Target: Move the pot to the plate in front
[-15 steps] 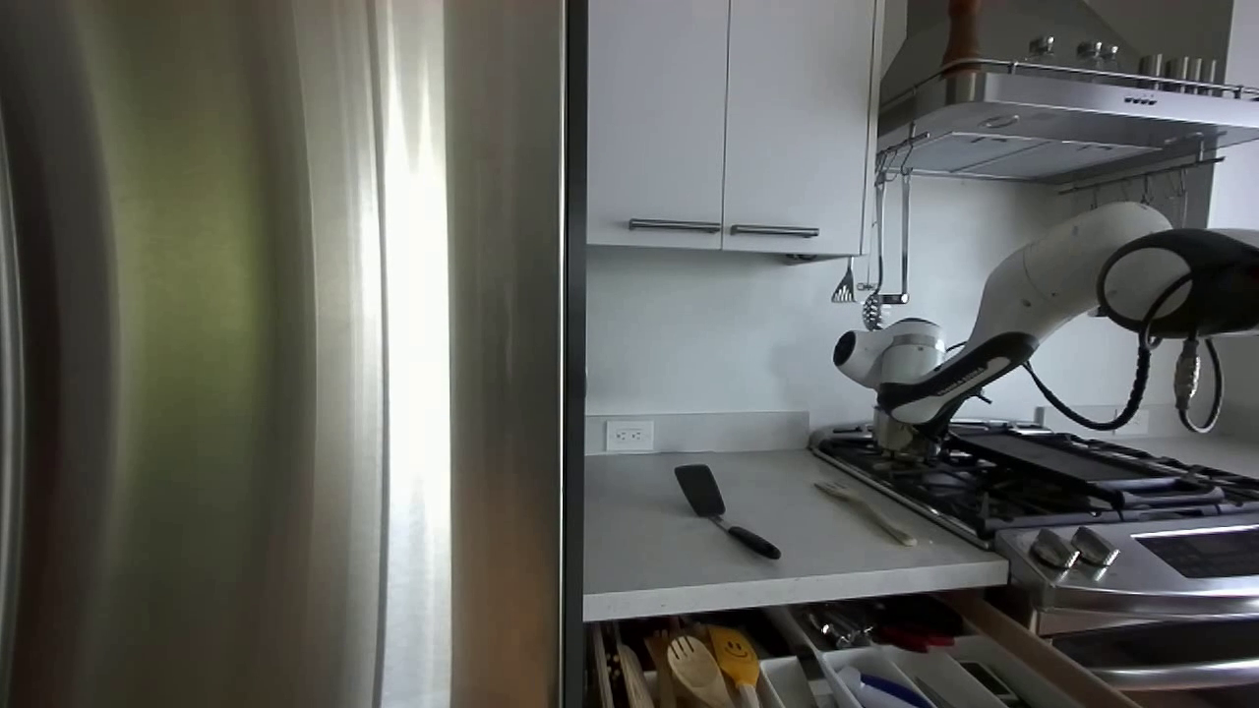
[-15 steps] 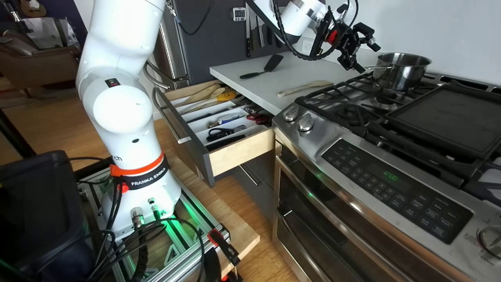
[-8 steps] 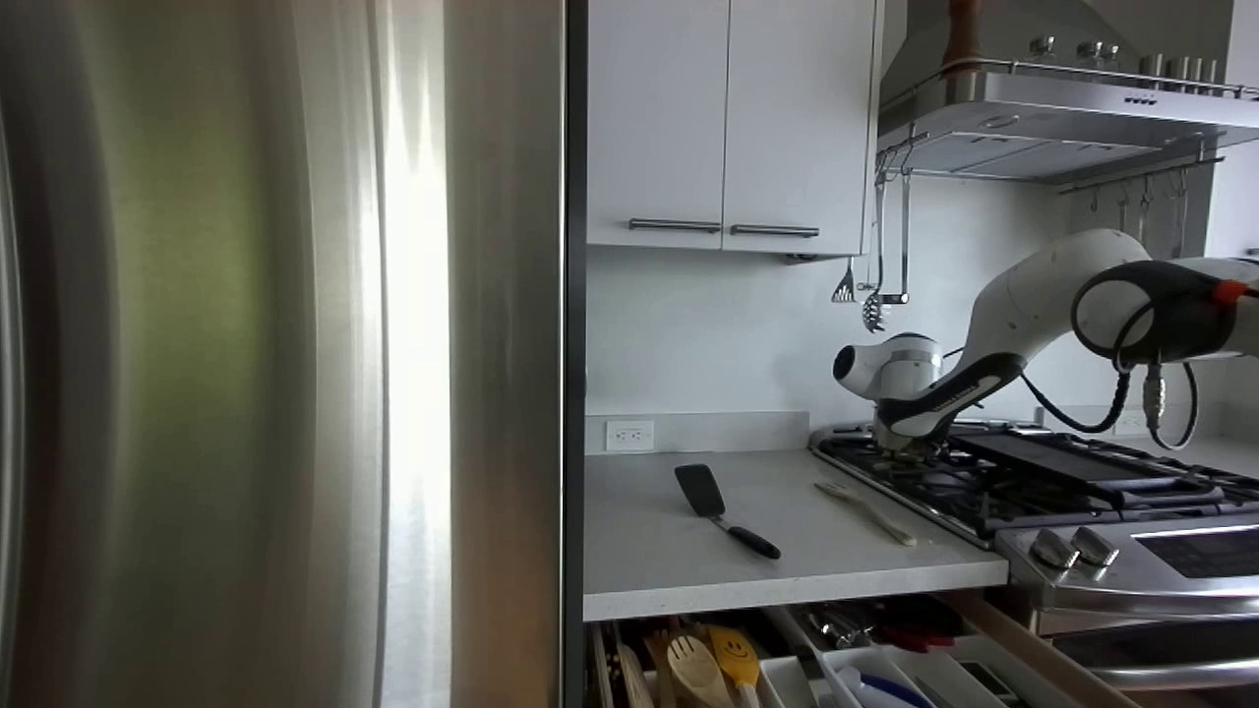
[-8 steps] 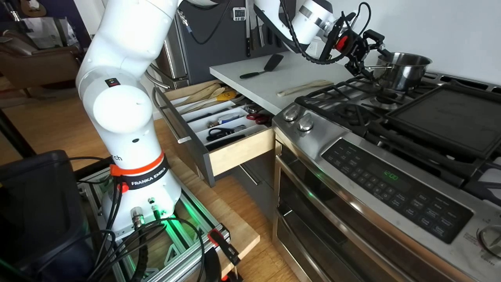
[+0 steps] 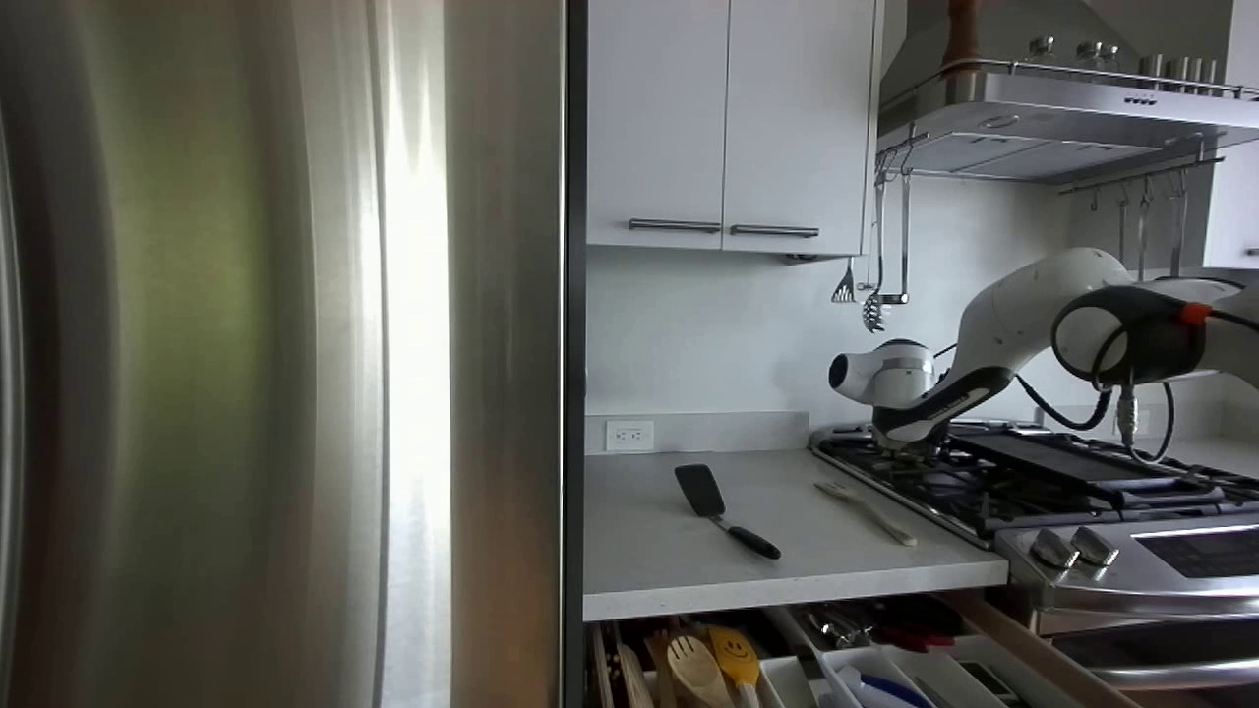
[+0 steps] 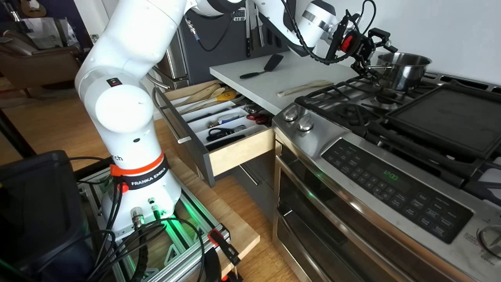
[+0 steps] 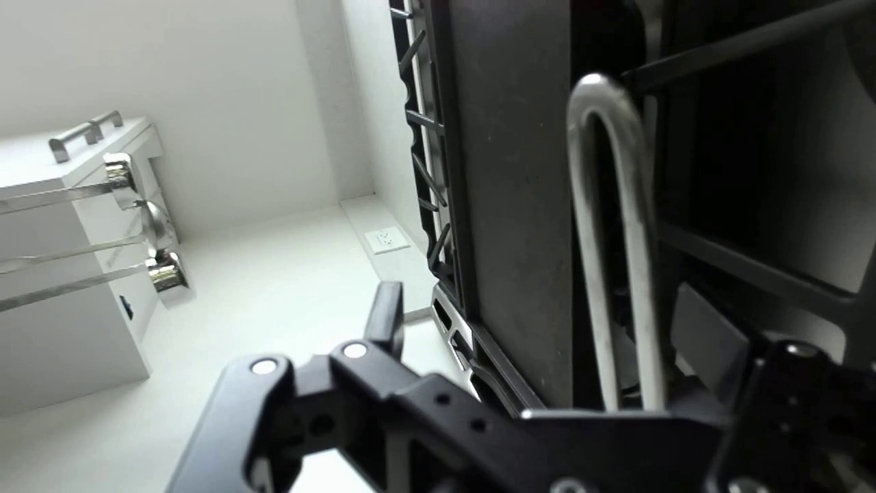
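The shiny steel pot stands upright on a rear burner of the gas cooktop. Its looped handle points toward my gripper. In the wrist view the handle runs between the spread fingers of my gripper, nearer the right finger; the pot's body is hidden there. My gripper is open, and contact with the handle cannot be told. The front burner, under black grate bars, is the plate; nothing stands on it. In an exterior view the arm covers most or all of the pot.
A flat black griddle lies beside the pot. A black spatula and a wooden fork lie on the counter. A drawer of utensils stands open below. The range hood is above the cooktop.
My open gripper has moved toward the pot, to the right in an exterior view, until its fingers reach beside the handle. The arm's upper part has lowered. The pot has not moved.
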